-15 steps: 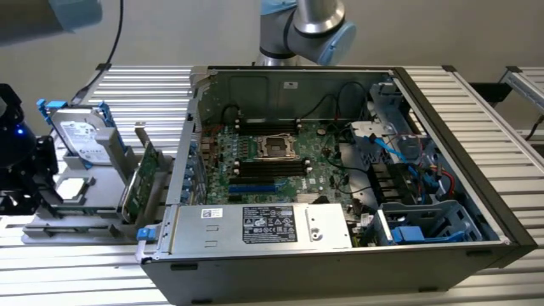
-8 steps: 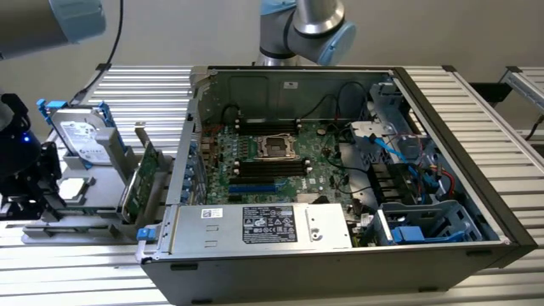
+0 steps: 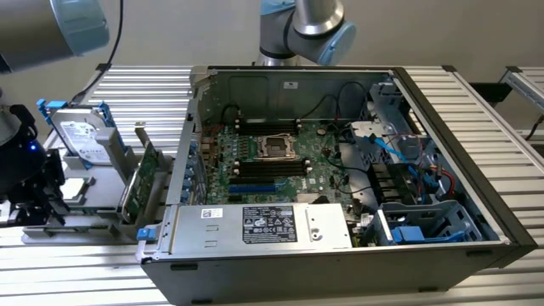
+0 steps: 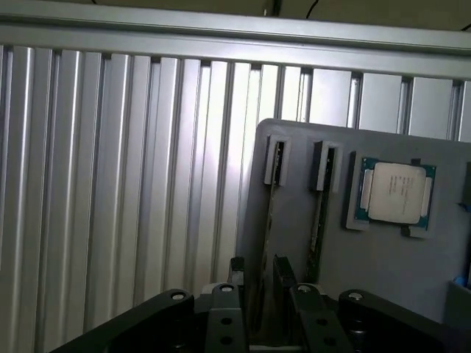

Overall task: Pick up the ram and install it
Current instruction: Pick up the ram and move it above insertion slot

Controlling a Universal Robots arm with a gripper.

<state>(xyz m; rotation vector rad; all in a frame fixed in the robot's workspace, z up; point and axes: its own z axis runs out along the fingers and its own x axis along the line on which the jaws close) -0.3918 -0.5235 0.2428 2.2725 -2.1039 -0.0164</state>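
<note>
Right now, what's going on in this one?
The robot arm's gripper hangs open over a grey holder tray beside the open computer case. It is lined up over the ram, which stands on edge in the tray beside a second stick and a processor chip. The ram is not gripped or lifted yet.

We note soft, even light; glare streaks on ribbed aluminium table slats [image 4: 110,184]; open dark metal computer case [image 3: 255,86] evenly lit inside.
</note>
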